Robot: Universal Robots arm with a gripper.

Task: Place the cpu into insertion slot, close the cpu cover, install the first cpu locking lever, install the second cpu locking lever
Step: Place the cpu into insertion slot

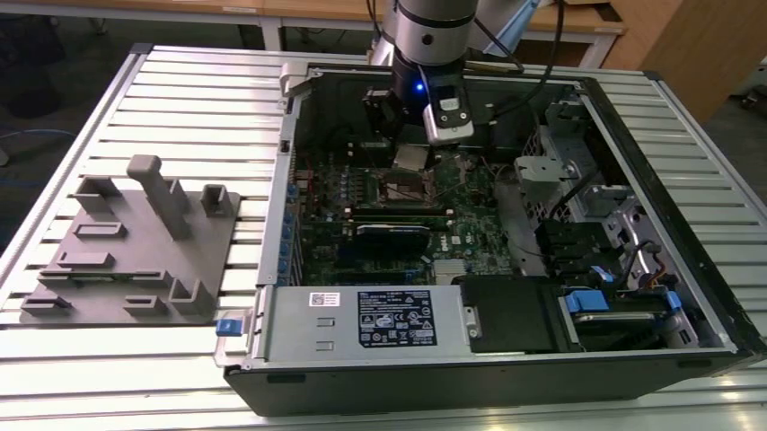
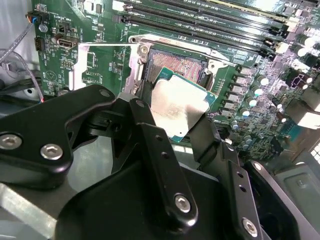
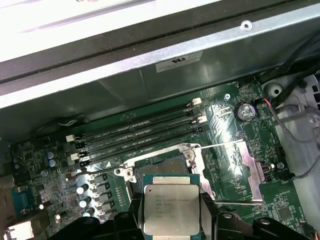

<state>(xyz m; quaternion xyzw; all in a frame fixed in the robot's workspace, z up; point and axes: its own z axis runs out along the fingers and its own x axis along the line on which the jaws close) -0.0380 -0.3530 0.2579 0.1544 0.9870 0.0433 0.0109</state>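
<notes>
My gripper (image 1: 411, 160) is shut on the cpu (image 3: 171, 207), a flat square chip with a silver top, pinched at two opposite edges by black fingers (image 2: 145, 107). In both wrist views the cpu (image 2: 177, 107) hangs above the motherboard, partly overlapping one edge of the insertion slot (image 3: 160, 167) and not seated in it. The insertion slot (image 2: 177, 65) lies uncovered with its contact field showing. The cpu cover (image 3: 251, 172), a silver frame with a large window, is swung open to one side of the slot (image 1: 408, 187). The same cover (image 2: 131, 70) shows the green board through its window.
The open computer case (image 1: 623, 117) walls in the board. Long black memory slots (image 3: 140, 132) run beside the socket. A power supply (image 1: 359, 319) and drive bays (image 1: 599, 305) sit at the case's near side. A grey fixture plate (image 1: 132, 242) lies at the exterior view's left.
</notes>
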